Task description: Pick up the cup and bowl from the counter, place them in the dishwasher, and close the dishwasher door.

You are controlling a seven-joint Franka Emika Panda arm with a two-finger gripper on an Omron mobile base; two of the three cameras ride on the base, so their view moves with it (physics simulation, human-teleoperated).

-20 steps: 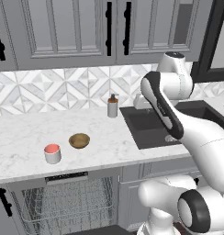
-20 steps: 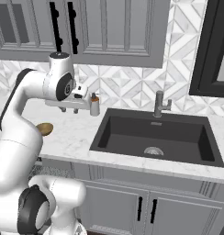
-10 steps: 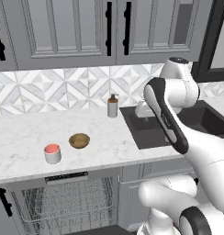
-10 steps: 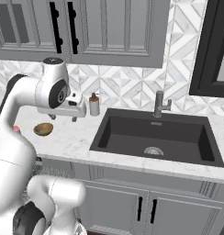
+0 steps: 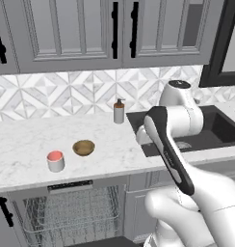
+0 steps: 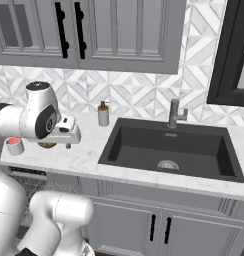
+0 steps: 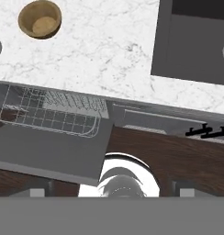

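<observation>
The dishwasher (image 5: 71,212) stands open below the front edge of the surface (image 5: 23,140), its wire rack (image 7: 49,114) showing and the door (image 7: 49,151) dropped flat. On the surface above it sit the cup (image 5: 55,160) and, just beside it toward the sink (image 6: 169,150), the bowl (image 5: 84,147), both untouched. The jaws (image 6: 69,145) hover above the surface near the sink's corner; whether they are wide or narrow I cannot tell. A soap dispenser (image 5: 119,111) stands by the wall.
</observation>
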